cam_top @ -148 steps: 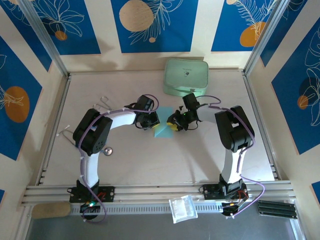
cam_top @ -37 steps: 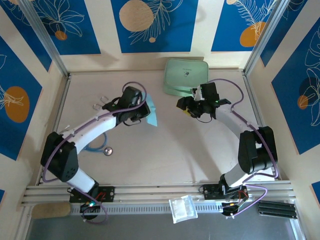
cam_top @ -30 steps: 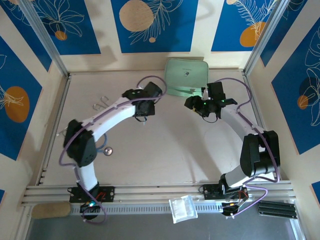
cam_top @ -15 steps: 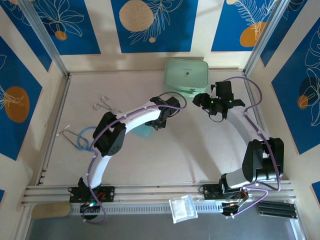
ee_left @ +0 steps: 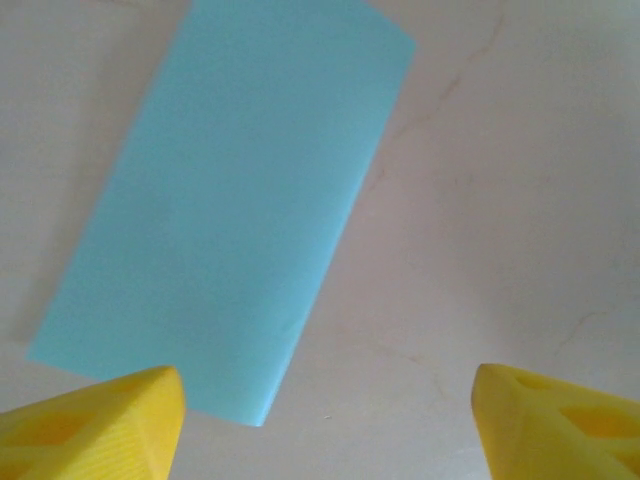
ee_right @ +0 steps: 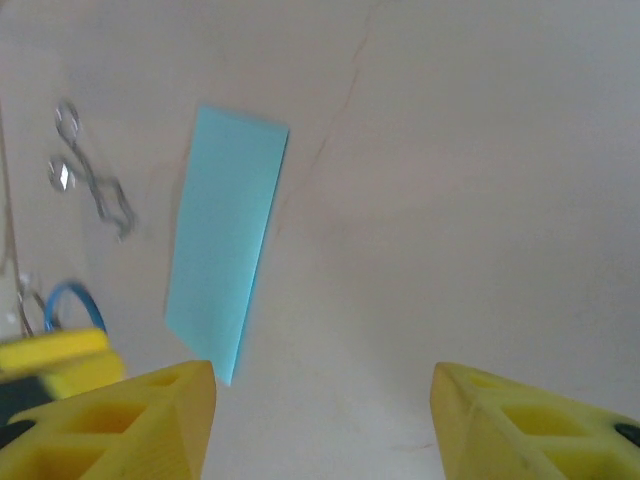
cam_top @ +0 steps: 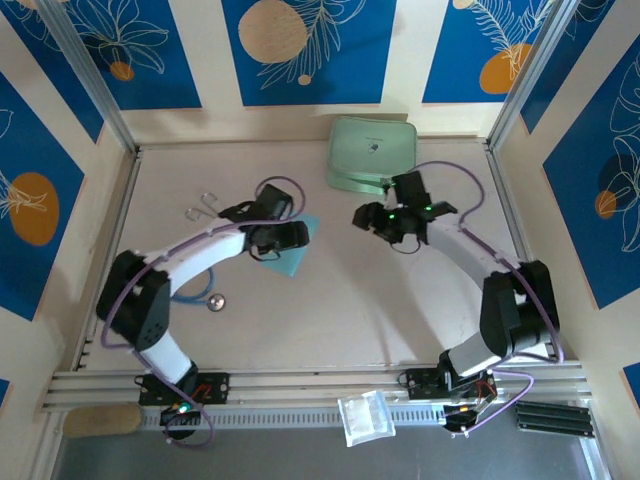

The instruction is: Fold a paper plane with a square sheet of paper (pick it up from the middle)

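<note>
Spread wide with nothing gripped, the left gripper [ee_left: 320,430] is poised over the folded sky-blue paper [ee_left: 220,200], which is laid flat near the middle of the surface [cam_top: 350,310]; the right gripper [ee_right: 320,420] is likewise parted and empty.

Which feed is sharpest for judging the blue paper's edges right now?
Left wrist: the blue paper is evenly lit, edges clear, no glare. Right wrist: softer, the scissors smeared. Top external: sharp, but it looks small.

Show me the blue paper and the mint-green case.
blue paper [ee_left: 225,210]: left wrist view, middle of its flat face.
mint-green case [cam_top: 372,150]: top external view, centre of its lid.
</note>
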Action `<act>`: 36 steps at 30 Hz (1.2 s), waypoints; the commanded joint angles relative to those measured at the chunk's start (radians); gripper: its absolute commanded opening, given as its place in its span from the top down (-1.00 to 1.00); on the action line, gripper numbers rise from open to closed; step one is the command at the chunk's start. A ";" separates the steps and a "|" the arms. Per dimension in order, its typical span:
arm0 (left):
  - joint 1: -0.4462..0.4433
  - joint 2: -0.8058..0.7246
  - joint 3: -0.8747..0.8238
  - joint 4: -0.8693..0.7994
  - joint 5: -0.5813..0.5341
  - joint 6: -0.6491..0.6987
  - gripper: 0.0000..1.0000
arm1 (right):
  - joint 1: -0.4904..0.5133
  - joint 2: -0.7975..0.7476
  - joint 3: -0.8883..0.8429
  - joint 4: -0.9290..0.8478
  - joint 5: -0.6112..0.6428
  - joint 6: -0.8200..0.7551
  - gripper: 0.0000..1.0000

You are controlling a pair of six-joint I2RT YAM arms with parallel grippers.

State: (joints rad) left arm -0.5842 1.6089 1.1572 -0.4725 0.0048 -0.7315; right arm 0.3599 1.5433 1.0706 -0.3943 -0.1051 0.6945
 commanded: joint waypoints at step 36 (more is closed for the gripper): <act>0.429 -0.319 -0.362 0.138 0.169 0.131 -0.99 | 0.359 0.653 0.473 -0.207 -0.040 -0.079 -0.08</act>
State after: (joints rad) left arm -0.1654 1.2613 0.8028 -0.3477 0.1341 -0.6189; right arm 0.7399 2.1826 1.5951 -0.5133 -0.1276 0.7341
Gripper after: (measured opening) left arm 0.994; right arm 0.541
